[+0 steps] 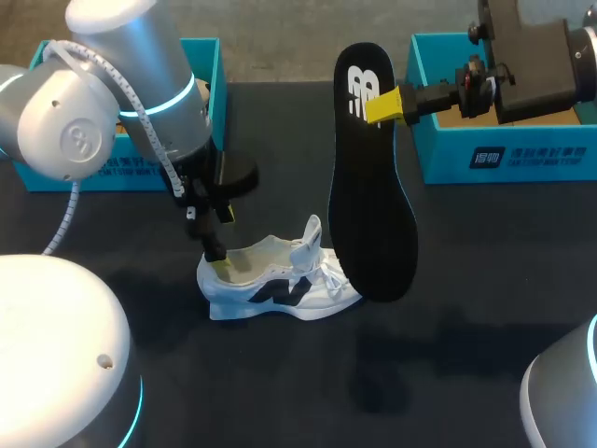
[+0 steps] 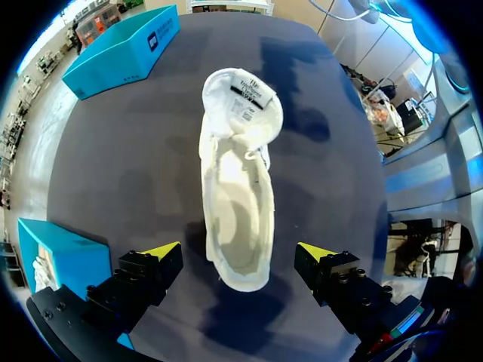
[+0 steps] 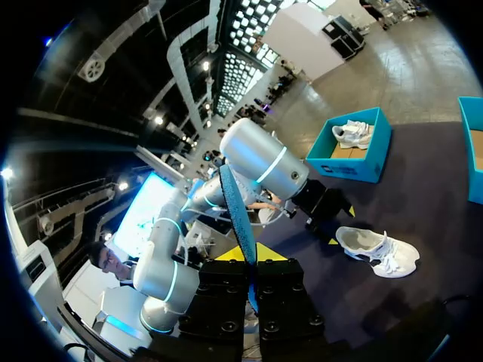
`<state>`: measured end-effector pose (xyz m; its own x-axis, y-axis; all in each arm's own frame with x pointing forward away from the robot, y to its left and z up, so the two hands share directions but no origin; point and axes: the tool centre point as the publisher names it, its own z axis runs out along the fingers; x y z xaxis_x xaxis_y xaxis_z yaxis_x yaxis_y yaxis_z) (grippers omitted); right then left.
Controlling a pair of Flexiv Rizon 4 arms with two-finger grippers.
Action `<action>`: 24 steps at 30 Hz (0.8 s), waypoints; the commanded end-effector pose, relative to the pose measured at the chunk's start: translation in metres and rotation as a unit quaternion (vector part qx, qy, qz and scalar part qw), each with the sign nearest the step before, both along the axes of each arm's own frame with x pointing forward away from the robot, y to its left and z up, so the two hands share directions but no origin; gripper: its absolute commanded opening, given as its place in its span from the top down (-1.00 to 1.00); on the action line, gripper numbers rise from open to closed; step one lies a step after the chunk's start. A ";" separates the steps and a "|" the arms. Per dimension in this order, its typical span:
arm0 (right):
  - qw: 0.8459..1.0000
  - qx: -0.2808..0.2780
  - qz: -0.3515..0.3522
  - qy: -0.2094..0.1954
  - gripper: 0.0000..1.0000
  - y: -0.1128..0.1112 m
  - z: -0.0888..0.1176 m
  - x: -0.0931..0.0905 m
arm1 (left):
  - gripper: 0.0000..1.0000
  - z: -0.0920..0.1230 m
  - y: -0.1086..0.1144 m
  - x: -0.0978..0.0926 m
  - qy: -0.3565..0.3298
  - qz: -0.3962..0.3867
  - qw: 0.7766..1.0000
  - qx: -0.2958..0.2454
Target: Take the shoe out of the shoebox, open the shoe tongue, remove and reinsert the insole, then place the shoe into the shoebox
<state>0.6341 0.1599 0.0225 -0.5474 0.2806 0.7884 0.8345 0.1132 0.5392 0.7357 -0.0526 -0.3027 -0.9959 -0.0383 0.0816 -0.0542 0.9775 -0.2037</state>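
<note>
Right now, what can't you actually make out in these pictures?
Head view: the insole hides part of the shoe's toe.
Head view: my left arm covers most of the left shoebox; my right arm and the picture's edge cut off the right shoebox.
Right wrist view: the insole stands edge-on in the right hand, so neither face shows.

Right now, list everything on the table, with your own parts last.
shoe: one, white with dark logo, on its sole mid-table
insole: one, black, held on end beside the shoe
left box: one, teal, far left of table
right box: one, teal, far right of table
second shoe: one, white, inside the left box
table: one, black
left gripper: one, yellow tips, open over the shoe's heel
right gripper: one, yellow tips, shut on the insole's upper end
</note>
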 end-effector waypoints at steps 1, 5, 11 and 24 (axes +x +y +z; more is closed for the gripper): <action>1.000 -0.002 -0.001 0.002 1.00 0.003 0.000 0.001 | -1.00 -0.013 -0.015 0.007 -0.007 0.009 1.000 0.015; 1.000 -0.002 -0.001 0.002 1.00 0.003 0.000 0.001 | -1.00 -0.019 -0.026 0.015 -0.017 0.006 1.000 0.012; 1.000 -0.002 -0.001 0.002 1.00 0.003 0.000 0.001 | -1.00 -0.032 -0.043 0.031 -0.011 0.003 1.000 0.000; 1.000 -0.002 -0.001 0.002 1.00 0.003 0.000 0.001 | -1.00 -0.068 -0.072 0.048 0.008 0.001 1.000 -0.003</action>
<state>0.6341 0.1599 0.0224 -0.5474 0.2806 0.7884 0.8345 0.1132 0.5392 0.7771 -0.1137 -0.3564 -0.9958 -0.0399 0.0826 -0.0569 0.9752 -0.2139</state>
